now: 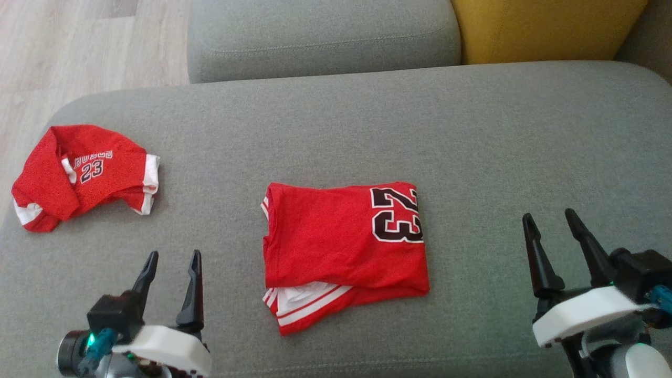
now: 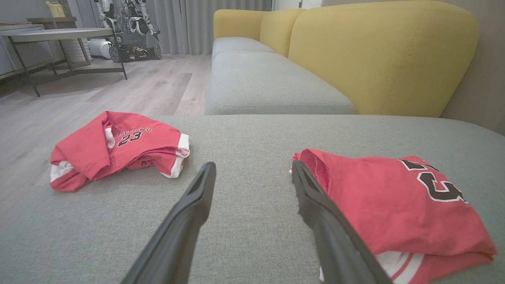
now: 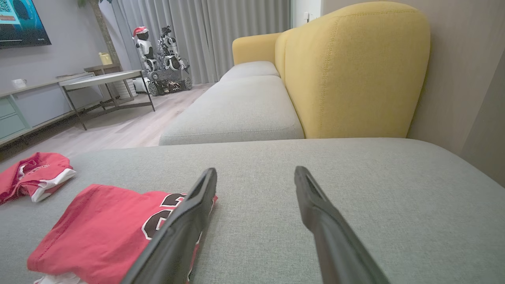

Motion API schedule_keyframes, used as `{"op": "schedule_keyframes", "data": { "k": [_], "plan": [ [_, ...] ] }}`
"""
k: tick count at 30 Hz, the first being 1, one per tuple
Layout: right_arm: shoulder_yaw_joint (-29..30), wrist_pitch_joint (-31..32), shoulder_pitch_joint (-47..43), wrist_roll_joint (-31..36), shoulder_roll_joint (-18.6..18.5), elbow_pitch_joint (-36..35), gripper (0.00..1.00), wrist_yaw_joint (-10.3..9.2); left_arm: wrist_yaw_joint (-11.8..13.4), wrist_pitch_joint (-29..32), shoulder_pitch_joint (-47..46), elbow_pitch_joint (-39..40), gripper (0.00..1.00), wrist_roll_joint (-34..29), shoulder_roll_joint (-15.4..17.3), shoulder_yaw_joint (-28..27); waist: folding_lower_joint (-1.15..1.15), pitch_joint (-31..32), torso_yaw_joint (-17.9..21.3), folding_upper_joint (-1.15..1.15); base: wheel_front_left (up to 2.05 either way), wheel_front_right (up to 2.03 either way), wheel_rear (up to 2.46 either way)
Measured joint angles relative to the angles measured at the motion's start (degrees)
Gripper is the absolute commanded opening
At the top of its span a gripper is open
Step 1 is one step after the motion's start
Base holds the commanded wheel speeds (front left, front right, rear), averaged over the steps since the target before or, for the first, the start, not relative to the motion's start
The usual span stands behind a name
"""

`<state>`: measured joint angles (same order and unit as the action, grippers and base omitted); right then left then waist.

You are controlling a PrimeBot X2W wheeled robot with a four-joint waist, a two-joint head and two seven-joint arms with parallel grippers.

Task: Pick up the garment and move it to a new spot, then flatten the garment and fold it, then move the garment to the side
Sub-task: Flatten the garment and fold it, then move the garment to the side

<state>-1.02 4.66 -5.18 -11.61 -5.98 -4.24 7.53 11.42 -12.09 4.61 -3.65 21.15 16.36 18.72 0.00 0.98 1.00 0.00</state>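
Note:
A red garment with a dark "23" lies folded in a rough rectangle at the middle of the grey seat cushion; white striped trim shows at its near edge. The same garment lies right of my left fingers, and in the right wrist view the garment is at lower left. My left gripper is open, empty, left of it. Open as well, my right gripper hovers to its right with nothing between the fingers.
A second red jersey lies crumpled near the cushion's left edge. Behind are another grey cushion and a yellow backrest. Wood floor lies at the left; a table and another robot stand far off.

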Motion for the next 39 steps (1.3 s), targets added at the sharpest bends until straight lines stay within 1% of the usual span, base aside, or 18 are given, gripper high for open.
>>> {"op": "schedule_keyframes", "data": {
  "k": [9, 17, 39],
  "plan": [
    [0.07, 0.76, -0.35, 1.20, 0.01, -0.56, 1.00, 0.00, 0.68, 0.38, 0.01, 0.70, 1.00, 0.00, 0.52, -0.01, 0.00, 0.38, 0.16, 0.00, 0.00, 0.00, 0.00],
    [0.43, 0.99, -0.35, 1.19, 0.46, -0.96, 1.00, 0.00, 0.70, 0.40, 0.01, 1.11, 1.00, 0.01, 0.58, 0.01, 0.00, 0.40, 0.13, 0.00, 0.00, 0.00, 0.00],
    [1.42, 1.96, -0.35, 1.19, 0.74, -0.53, 1.00, 0.00, 1.19, 0.30, -0.15, 1.44, 1.00, 0.02, 0.85, 0.59, 0.00, -0.37, -1.34, 0.00, 0.00, 0.00, 0.00]
  ]
}}
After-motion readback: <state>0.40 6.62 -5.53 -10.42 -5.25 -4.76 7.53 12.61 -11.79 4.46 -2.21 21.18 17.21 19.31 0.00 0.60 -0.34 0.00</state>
